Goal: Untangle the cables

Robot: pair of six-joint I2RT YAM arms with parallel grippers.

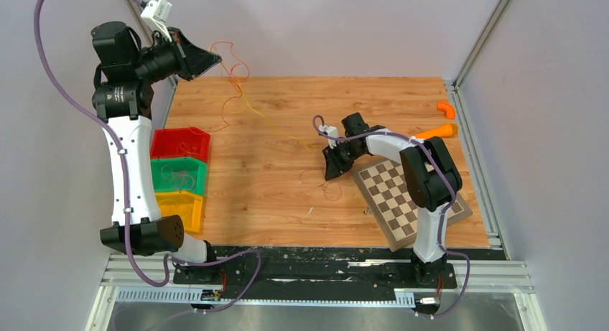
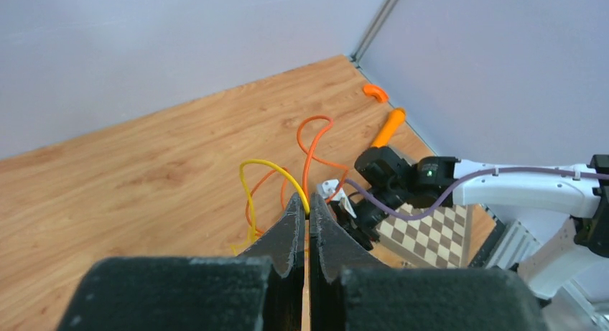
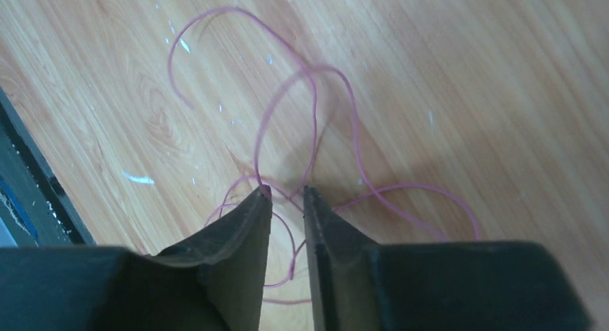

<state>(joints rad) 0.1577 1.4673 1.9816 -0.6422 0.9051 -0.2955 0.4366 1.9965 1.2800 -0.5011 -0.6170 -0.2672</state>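
Along the left edge of the wooden surface [image 1: 273, 202] three bins stand in a row from far to near: a red bin [image 1: 179, 141], a green bin [image 1: 202, 174] and a yellow bin [image 1: 188, 210]. Above them the left arm is raised high, and the left pincer [image 2: 309, 203] sits well above the far left corner. Its jaws are pressed almost together, and the yellow cable [image 2: 264, 164] is pinched at the tips. From there the yellow cable arches up in a loop. The orange cable [image 2: 316, 141] curls beside it and is tangled with it. In the top view both strands hang from the pincer down to the surface, the yellow one trailing off toward the middle and the orange one toward the red bin.

Right of centre, the right pincer [image 3: 287, 194] is down at the surface, and its jaws stand narrowly apart. A thin red cable [image 3: 314, 108] lies in loose overlapping loops on the wood. Some of its strands run between and under the fingertips. I cannot tell whether the tips touch it.

Just beside that pincer a chessboard [image 1: 402, 202] lies at an angle under the right arm. Near the far right edge are an orange stick [image 1: 438, 132] and a curved orange piece [image 1: 447, 109].
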